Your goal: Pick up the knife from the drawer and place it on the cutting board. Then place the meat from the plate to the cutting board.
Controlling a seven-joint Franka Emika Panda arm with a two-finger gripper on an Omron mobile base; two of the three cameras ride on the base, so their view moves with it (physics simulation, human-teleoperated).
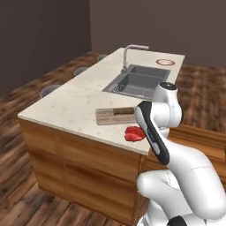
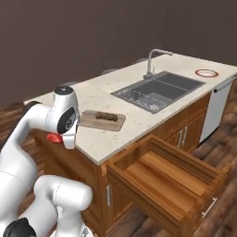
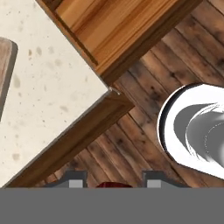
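**Operator:** Right base view first: I see the flat rectangular light-brown wooden cutting board (image 2: 102,120) lying on the pale speckled stone counter (image 2: 139,118), and the small kitchen knife with the dark brown handle (image 2: 107,115) rests on top of it.

**Colleague:** And the wide shallow orange-brown wooden drawer?

**Operator:** The drawer (image 2: 169,178) stands pulled out below the counter edge, its slim silver bar handle at the front.

**Colleague:** Where is the chunk of raw red meat?

**Operator:** In the left base view the meat (image 1: 135,133) hangs off the near end of the counter, apart from the board, tight against the white arm. In the hand view I see a sliver of red (image 3: 113,185) right between the two dark finger tips, so the gripper (image 3: 113,180) is clamped on the meat.

**Colleague:** Is it touching the counter?

**Operator:** No; it hangs over the floor.

**Colleague:** And the small round plate with the red rim and white centre?

**Operator:** The plate (image 2: 206,72) lies at the far end of the counter, beyond the dark grey double sink (image 2: 157,91) and its curved silver tap (image 2: 154,61), well apart from the board.
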